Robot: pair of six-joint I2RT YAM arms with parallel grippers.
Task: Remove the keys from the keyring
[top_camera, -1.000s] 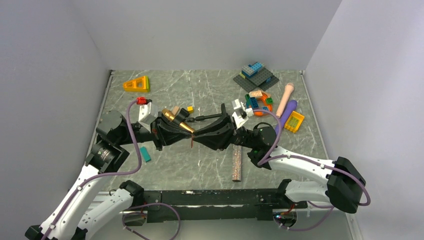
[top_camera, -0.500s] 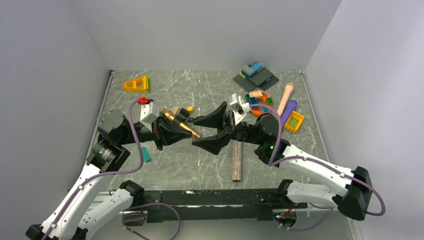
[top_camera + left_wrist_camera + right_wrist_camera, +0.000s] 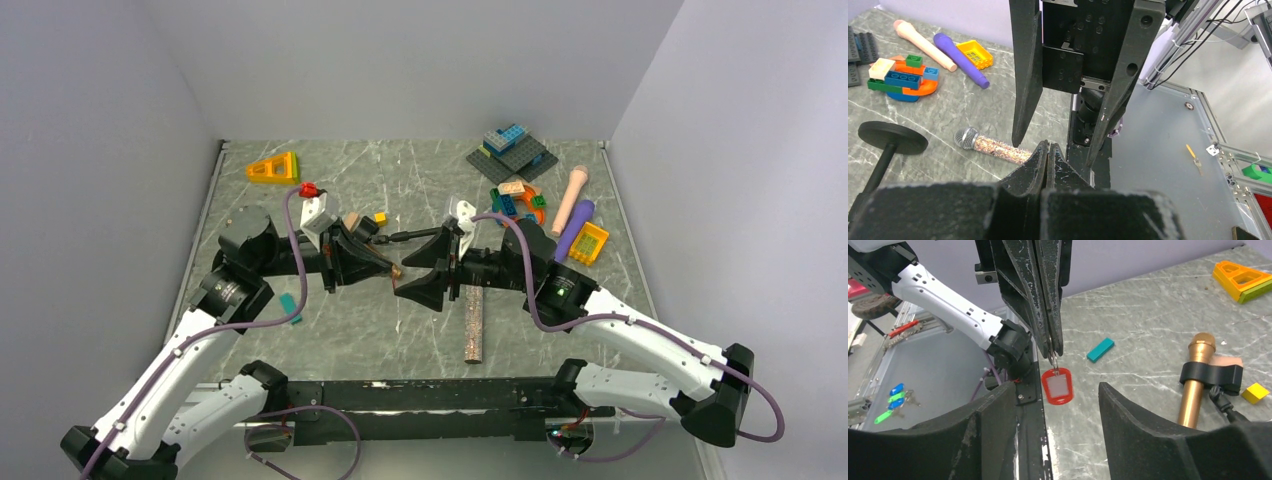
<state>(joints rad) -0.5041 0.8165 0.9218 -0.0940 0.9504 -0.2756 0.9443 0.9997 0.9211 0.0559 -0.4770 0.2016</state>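
My left gripper (image 3: 392, 270) is shut on a small metal keyring (image 3: 1053, 359), pinched at its fingertips (image 3: 1050, 315). A red key tag (image 3: 1057, 386) hangs from the ring above the table. No key shows on the ring. My right gripper (image 3: 416, 272) is open and empty. It faces the left gripper, with its fingers (image 3: 1148, 435) on either side of the tag and just short of it. In the left wrist view my shut gripper (image 3: 1048, 151) points between the right gripper's two spread fingers (image 3: 1025, 75).
A glitter microphone (image 3: 473, 325) lies right of the grippers. A gold microphone (image 3: 1195, 385) in a black stand (image 3: 1210, 374) sits behind them. A teal block (image 3: 290, 307), an orange triangle (image 3: 273, 168), Lego pieces (image 3: 515, 198) and pink (image 3: 570, 195) and purple (image 3: 572, 228) microphones lie around.
My right gripper has opened, let go and drawn back a little to the right. My left gripper, still shut on the ring, has barely moved.
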